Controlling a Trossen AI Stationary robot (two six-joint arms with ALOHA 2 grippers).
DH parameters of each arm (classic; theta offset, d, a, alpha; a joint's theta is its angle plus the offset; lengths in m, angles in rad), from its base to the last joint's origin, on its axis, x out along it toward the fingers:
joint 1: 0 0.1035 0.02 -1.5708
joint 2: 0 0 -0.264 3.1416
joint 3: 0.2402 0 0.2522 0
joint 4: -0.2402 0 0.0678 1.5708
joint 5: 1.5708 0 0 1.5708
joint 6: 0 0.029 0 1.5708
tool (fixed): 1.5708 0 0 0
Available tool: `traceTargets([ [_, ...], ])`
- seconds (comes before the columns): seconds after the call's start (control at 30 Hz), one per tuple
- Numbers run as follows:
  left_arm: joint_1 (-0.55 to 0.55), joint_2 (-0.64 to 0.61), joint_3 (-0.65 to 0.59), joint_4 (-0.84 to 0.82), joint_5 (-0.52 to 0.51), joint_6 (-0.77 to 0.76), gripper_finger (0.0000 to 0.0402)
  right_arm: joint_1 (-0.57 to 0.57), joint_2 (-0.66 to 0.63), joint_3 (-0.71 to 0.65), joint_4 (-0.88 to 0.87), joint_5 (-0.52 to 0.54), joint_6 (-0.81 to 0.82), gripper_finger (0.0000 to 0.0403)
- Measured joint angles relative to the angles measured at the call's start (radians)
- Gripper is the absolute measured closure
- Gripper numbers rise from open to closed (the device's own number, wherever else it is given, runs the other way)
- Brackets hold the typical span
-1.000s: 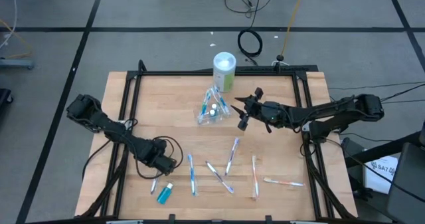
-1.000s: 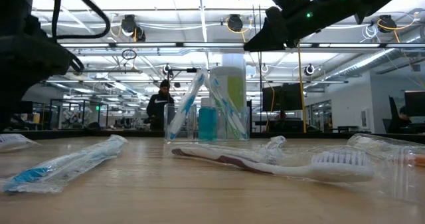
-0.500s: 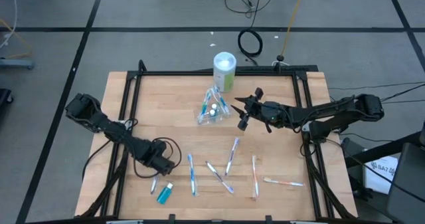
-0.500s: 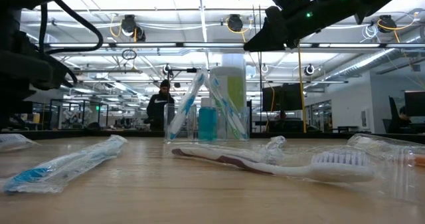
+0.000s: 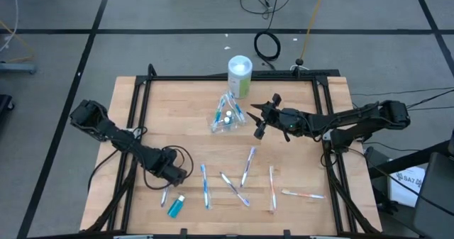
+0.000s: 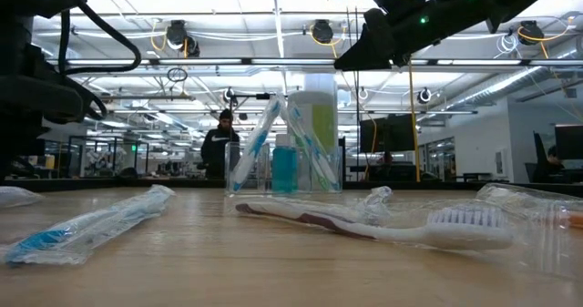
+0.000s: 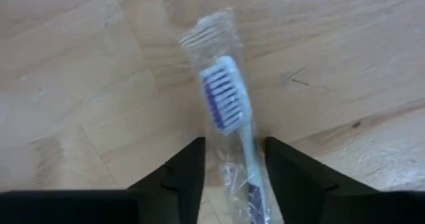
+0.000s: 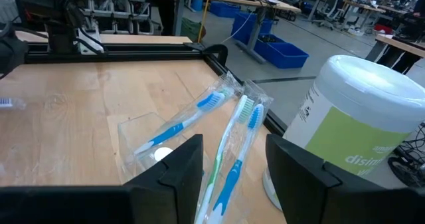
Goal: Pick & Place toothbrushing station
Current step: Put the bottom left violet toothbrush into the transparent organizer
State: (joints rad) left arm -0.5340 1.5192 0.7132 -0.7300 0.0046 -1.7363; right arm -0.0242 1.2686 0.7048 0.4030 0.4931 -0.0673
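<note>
Near the table's front left, my left gripper (image 5: pixel 169 176) points down, open, over a wrapped toothbrush (image 7: pixel 229 111) that lies flat on the wood. Its fingers stand one on each side of the handle, just behind the blue bristles. The clear cup (image 5: pixel 225 118) stands mid-table, far side, with three toothbrushes (image 8: pixel 232 144) and two small blue bottles in it. My right gripper (image 5: pixel 256 120) hovers level to the cup's right, open and empty, pointing at it. Several more wrapped toothbrushes (image 5: pixel 234 188) and a blue bottle (image 5: pixel 175 206) lie along the near side. My left gripper comes from above with its fingers (image 7: pixel 189 167) across the toothbrush, beside the handle just behind the head (image 7: pixel 247 159). The toothbrush rests on the table in its clear wrapper. Whether the fingers touch the wrapper, I cannot tell.
A white-and-green canister (image 5: pixel 240 74) stands behind the cup at the far edge. A black frame rail (image 5: pixel 234 77) runs round the tabletop. Bare wood lies between the cup and the loose toothbrushes.
My left gripper has sunk a little toward the toothbrush at the near left, then held still. My right gripper has not moved.
</note>
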Motion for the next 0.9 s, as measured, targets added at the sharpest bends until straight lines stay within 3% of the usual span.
traceTargets([
  [0.63, 0.068, 0.000, -0.001, 0.028, 0.002, 0.037, 0.0384, 0.000, 0.000, 0.000, 0.004, 0.000, 0.000, 0.0248],
  [0.77, 0.068, -0.006, 0.003, 0.028, -0.007, 0.043, 0.0393, 0.000, 0.000, 0.000, 0.004, 0.000, 0.000, 0.0248],
  [0.9, 0.075, -0.033, 0.051, 0.036, -0.171, 0.104, 0.0376, 0.000, 0.000, 0.000, 0.004, 0.000, 0.000, 0.0248],
])
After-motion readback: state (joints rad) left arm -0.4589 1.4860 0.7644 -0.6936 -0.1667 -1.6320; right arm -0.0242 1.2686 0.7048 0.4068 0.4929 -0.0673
